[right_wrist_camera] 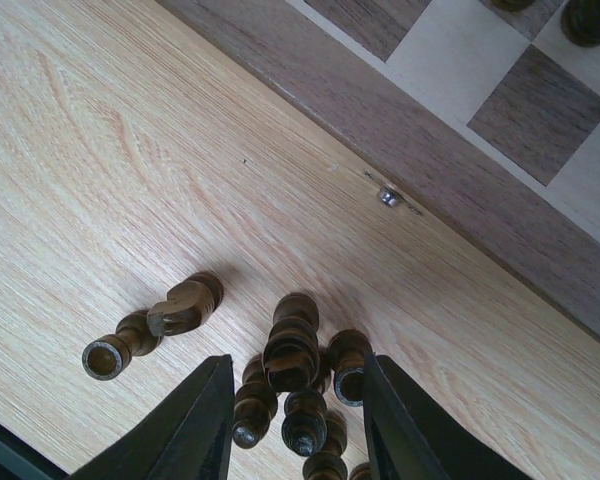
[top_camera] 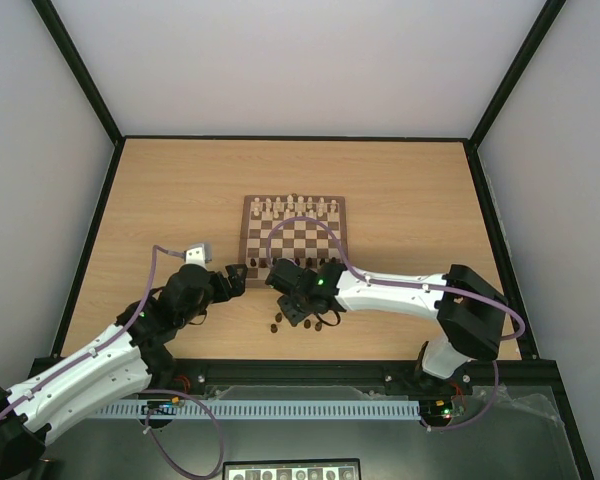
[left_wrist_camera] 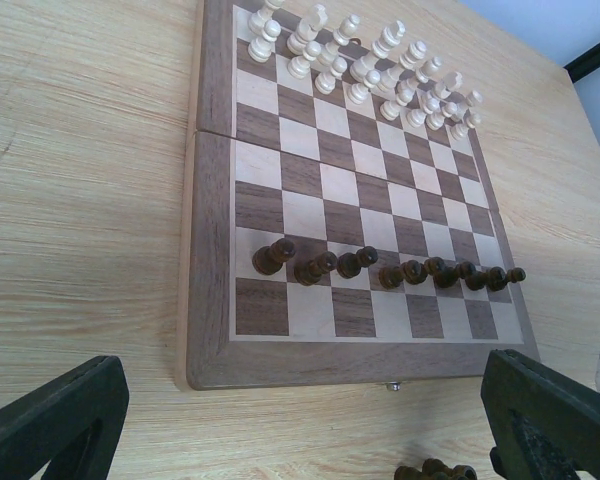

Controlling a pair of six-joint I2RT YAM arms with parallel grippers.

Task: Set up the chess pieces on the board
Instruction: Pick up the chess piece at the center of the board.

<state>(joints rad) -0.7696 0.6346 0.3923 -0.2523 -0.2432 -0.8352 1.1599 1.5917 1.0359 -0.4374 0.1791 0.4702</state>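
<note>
Bright, even light is thrown from overhead onto the pale wood-grain table. In the right wrist view short, soft shadows are cast under the tiny dark brown wooden chess pieces, which are shown sharply. In the left wrist view the black fingers of the left gripper, at 7 and 5 o'clock, are blurred; the square checkered wooden board is held in focus.

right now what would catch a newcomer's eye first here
The board draws the eye first: cream-white pieces stand in its two far rows, and a row of dark pieces lines the second row from its near edge. Next comes the heap of dark pieces lying on the table just off the board, straddled by the partly open right gripper.
</note>
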